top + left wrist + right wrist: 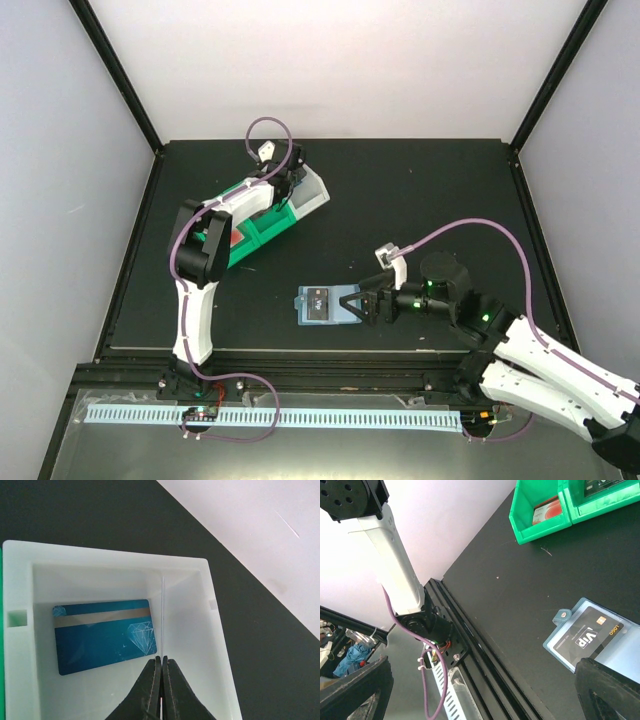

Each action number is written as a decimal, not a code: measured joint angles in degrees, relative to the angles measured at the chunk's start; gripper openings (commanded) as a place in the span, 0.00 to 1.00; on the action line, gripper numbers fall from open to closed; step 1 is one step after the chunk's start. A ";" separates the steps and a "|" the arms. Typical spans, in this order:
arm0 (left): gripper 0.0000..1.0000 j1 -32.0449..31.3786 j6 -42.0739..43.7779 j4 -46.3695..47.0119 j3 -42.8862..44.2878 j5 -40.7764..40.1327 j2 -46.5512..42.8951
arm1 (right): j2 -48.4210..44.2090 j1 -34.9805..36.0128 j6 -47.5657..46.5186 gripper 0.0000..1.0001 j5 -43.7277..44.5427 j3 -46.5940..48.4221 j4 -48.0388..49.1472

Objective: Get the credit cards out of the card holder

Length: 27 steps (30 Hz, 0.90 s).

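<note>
The pale blue card holder (318, 306) (622, 652) lies on the black table with a black credit card (587, 637) inside it. My right gripper (351, 304) (482, 695) is wide open at the holder's right end. One finger (612, 692) hangs over the holder's corner, and nothing sits between the fingers. At the back, my left gripper (291, 182) (162, 659) hovers over the white bin (100, 555). It is shut on a thin card seen edge-on (163, 615), whose colour I cannot tell. A blue credit card (102, 635) lies flat in that bin.
Green bins (255, 232) (540, 530) stand next to the white bin (316, 196). One holds a red and white card (546, 510). The left arm's base and purple cable (427, 630) are at the table's near rail.
</note>
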 measured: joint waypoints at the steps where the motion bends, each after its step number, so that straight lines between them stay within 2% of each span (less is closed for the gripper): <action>1: 0.04 0.00 0.00 -0.35 0.26 -0.04 0.11 | -0.17 0.00 0.00 1.00 0.09 0.00 -0.07; 3: 0.08 0.00 -0.02 -0.98 0.48 -0.24 0.15 | -0.48 0.00 0.00 1.00 0.13 0.00 -0.28; 17: 0.09 0.00 0.13 -3.65 1.27 -1.77 0.39 | -2.86 0.00 0.00 1.00 2.01 0.02 -1.77; 21: 0.12 0.00 0.87 -3.89 1.27 -1.46 0.20 | -3.19 0.00 0.00 1.00 2.19 0.02 -2.56; 23: 0.18 0.00 1.77 -4.13 1.27 -0.72 -0.35 | -3.30 0.00 0.00 1.00 2.25 0.00 -2.69; 27: 0.39 0.00 5.16 -3.69 0.81 2.62 -3.80 | -3.41 0.00 -0.02 1.00 2.97 0.02 -3.58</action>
